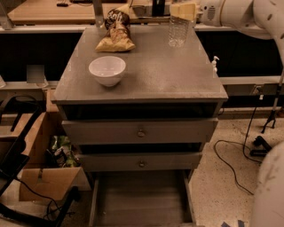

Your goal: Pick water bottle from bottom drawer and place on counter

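1. Three drawers sat below the counter (164, 77). The lowest, the bottom drawer (142, 197), was pulled out nearest the camera, its grey floor bare.
2. Directly under the counter's front edge, the two upper drawer fronts (141, 131) each showed a round knob. Both stood slightly out from the cabinet.
3. Left of the counter and lower down, a cardboard box (49, 181) sat on the floor. A black cable (230, 155) looped over the speckled floor to the counter's right.
4. On the counter's near left part stood a white bowl (107, 70), upright.
5. A small pump dispenser (215, 64) showed just off the counter's right edge.
6. At the counter's far left part, behind the bowl and apart from it, lay a crumpled snack bag (116, 33).
7. The bottle (178, 32) stood upright at the counter's far right part. Its ribbed clear body was visible and its top was hidden. Whether its base touched the counter could not be told.
8. The gripper (183, 9) was at the bottle's right side, its pale fingers closed around the bottle's middle. The white arm (239, 13) reached in from the counter's right.
9. Beyond the counter's far edge ran a tan wooden table (40, 11).
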Available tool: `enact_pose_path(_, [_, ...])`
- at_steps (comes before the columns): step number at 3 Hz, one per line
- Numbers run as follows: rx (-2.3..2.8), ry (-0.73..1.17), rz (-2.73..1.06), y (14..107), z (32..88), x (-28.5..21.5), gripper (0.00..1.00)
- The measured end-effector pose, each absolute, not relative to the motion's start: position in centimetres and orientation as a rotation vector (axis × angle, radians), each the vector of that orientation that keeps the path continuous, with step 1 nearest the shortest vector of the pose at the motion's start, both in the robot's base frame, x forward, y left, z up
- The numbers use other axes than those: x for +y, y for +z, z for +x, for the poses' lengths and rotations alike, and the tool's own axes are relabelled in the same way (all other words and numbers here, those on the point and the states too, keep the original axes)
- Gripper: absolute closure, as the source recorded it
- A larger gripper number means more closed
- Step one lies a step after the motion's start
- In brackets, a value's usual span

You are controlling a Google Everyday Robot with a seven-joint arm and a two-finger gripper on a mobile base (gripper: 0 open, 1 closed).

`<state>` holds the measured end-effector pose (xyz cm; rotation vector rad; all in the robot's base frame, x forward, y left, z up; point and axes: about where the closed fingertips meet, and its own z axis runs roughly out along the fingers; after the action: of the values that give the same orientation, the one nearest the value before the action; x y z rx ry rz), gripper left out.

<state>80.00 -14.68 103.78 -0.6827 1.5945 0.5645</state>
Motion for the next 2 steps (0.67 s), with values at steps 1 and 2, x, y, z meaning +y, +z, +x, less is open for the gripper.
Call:
enact_pose_path(1, [1.636,0.487,-0.688,101.1,82.8,-15.9,1.0])
enact_pose_path(2, [1.67,0.458,-0.684,98.6,84.2,-16.6,1.0])
